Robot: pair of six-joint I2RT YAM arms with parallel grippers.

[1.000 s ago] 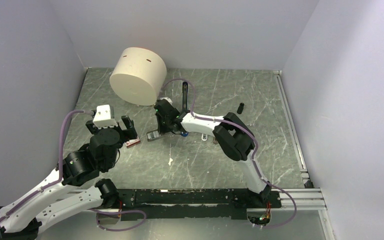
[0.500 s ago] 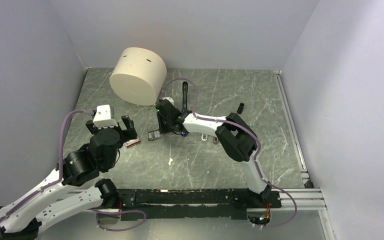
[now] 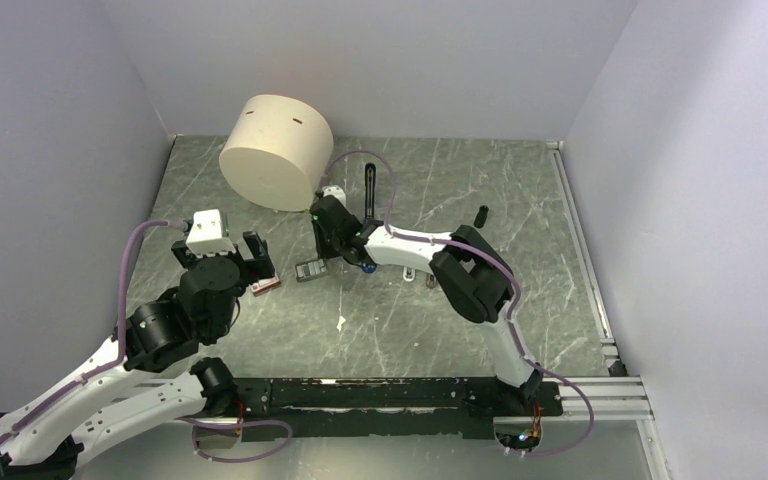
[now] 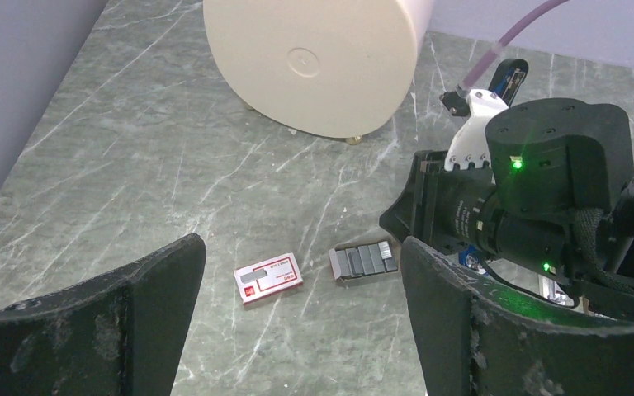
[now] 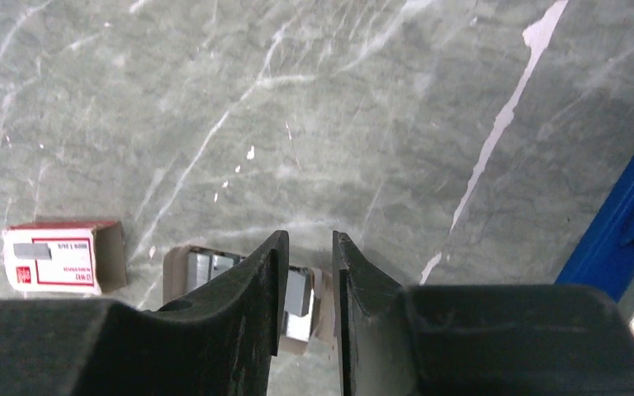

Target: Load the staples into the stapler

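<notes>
right gripper (image 5: 305, 247): you've drawn back slightly, fingers a narrow slit apart, gripping nothing.
staples (image 4: 365, 262): unmoved, so your pickup remains undone.
left gripper (image 4: 301, 247): spread wide, empty.

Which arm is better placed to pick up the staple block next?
Right. The right gripper hangs directly over the staples, jaws slightly apart. The left gripper, wide open, sits farther back, nearer the red-and-white box.

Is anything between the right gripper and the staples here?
Nothing visible. The right gripper hangs right above the staples, which lie uncovered in their cardboard tray; the red-and-white box lies apart, off to one side.
</notes>
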